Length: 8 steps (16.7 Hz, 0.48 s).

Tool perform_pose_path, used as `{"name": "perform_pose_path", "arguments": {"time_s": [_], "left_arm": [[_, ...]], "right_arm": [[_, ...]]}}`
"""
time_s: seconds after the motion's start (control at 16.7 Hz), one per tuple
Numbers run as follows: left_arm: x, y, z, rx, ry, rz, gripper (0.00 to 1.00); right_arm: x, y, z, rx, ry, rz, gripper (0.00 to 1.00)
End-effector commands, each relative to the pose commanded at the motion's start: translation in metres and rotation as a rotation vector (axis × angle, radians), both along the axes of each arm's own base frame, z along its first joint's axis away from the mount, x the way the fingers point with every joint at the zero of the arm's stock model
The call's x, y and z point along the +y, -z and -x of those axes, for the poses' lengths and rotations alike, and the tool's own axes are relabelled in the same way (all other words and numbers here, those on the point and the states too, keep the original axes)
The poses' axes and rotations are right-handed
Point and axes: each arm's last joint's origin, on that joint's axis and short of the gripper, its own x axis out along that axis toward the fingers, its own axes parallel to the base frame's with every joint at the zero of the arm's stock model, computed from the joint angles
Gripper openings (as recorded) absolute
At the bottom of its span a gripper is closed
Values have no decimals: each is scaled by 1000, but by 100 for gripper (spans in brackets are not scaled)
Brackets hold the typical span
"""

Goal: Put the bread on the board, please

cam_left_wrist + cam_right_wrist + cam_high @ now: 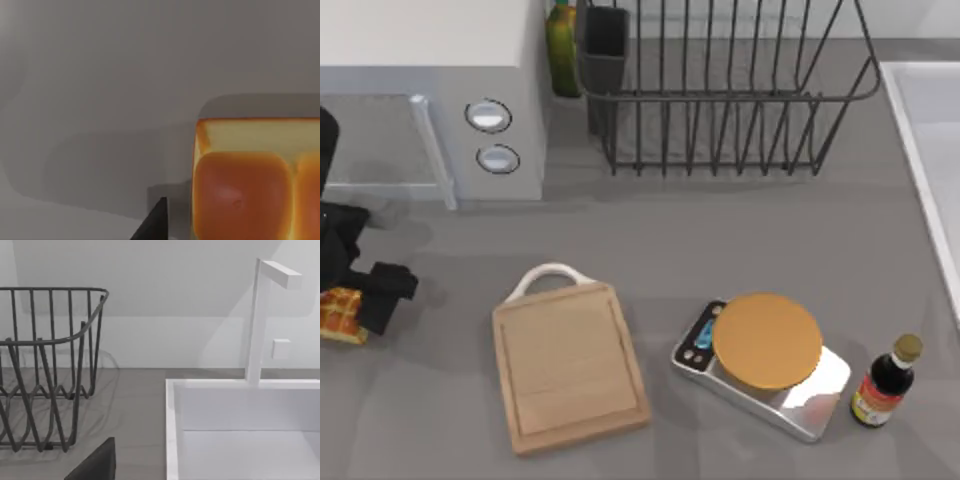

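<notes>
step in hand: securing the bread [340, 314] at table's far left edge, left gripper [365, 300] over it; jaw state cannot be told. next: lift, carry right onto the board [568, 365].

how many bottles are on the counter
2. A dark sauce bottle stands at the table's right, just right of the silver scale. A green bottle stands at the back between the microwave and the dish rack, partly hidden.
</notes>
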Motion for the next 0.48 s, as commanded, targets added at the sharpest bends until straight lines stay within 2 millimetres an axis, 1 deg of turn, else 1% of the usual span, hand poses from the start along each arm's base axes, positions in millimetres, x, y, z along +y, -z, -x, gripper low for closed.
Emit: {"name": "perform_pose_path", "arguments": {"time_s": [0.42, 0.48], "left_arm": [[0, 0, 0, 0, 0, 0, 0], [0, -12, 4, -4, -2, 2, 0]], "right_arm": [[0, 0, 0, 0, 0, 0, 100], [0, 0, 0, 0, 0, 0, 100]]}}
